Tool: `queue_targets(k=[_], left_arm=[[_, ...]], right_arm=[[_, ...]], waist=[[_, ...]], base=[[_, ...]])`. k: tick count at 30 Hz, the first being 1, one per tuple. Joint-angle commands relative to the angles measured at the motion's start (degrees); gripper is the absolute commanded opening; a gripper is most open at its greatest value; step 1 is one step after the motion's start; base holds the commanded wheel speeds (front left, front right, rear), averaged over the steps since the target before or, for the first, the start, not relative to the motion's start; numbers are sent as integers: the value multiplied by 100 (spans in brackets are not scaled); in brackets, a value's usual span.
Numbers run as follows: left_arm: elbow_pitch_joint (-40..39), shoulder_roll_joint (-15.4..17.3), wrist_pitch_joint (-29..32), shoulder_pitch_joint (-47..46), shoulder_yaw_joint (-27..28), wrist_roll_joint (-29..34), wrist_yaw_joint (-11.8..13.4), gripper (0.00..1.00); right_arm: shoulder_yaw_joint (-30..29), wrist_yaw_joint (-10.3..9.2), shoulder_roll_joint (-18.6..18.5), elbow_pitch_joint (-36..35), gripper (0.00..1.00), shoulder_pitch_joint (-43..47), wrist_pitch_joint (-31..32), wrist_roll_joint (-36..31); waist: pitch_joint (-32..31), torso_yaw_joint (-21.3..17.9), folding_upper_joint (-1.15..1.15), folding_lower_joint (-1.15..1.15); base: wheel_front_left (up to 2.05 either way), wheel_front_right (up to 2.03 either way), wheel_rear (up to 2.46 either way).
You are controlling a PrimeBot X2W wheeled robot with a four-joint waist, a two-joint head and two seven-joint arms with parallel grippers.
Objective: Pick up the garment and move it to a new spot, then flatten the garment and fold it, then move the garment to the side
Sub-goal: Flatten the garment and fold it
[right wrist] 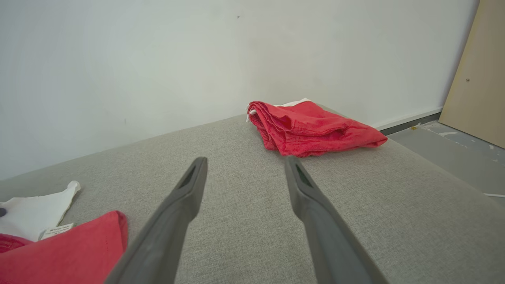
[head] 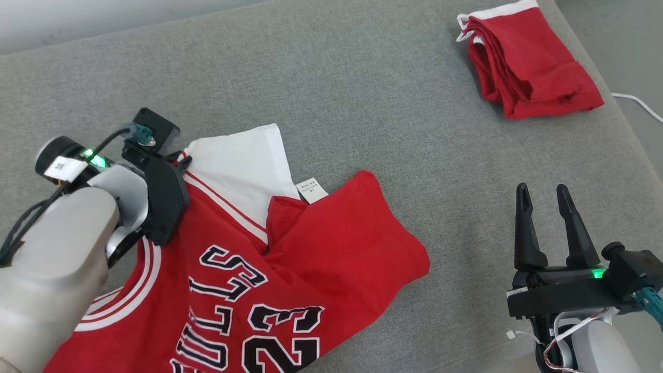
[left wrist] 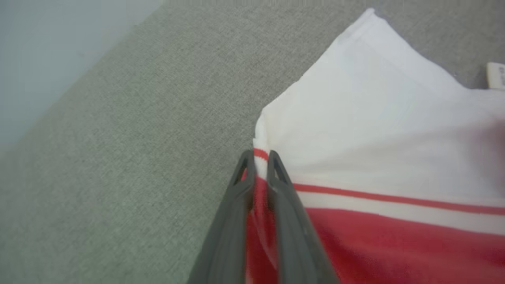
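Progress: we judge the task to be in its early part. The red jersey [head: 290, 259] lies on the grey upholstered surface [head: 362, 93], toward the near left, rumpled. A red flap is folded over its middle, a white panel [head: 243, 166] is turned out at the far edge, and a small label [head: 311, 189] shows between them. It is neither flat nor folded. Whether this is the new spot or the old one we cannot tell. Flattening, folding and the move aside are all left to do, as we read it.

Left arm: the pale forearm [head: 52, 259] comes in from the lower left and reaches over the jersey's striped collar side. In the left wrist view the left gripper [left wrist: 258, 165] is pressed nearly together and pinches the jersey's edge where the red-and-white trim meets the white panel. The cloth runs up between the two fingers. We cannot tell whether that edge is lifted off the surface.

Right arm: the right gripper [head: 543, 192] sits at the near right, well apart from the jersey. Its fingers are spread and point away from us, and it holds nothing.

Also noted: a folded red garment [head: 528, 62] at the far right corner, well apart from the jersey.
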Motion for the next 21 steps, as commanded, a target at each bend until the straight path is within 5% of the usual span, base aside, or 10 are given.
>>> queue_targets(k=[1,19,20,21], left_arm=[[93,-22,-122,-100,0,-52,19,0],[1090,490,-2042,-553,909,-215,709,0],[1159,488,-2131,-520,922,-213,731,9],[1208,467,-2198,-482,922,-219,736,36]], right_arm=[[-22,-15,-19,15,100,32,-3,-47],[-16,-15,-193,-35,100,88,-4,-26],[-15,-15,-203,-36,100,89,-4,-20],[-13,-15,-209,-37,100,90,-4,-15]], waist=[[-73,42,0,0],[-198,271,0,0],[-192,266,0,0],[-188,265,0,0]], base=[[0,0,0],[0,0,0],[0,0,0],[0,0,0]])
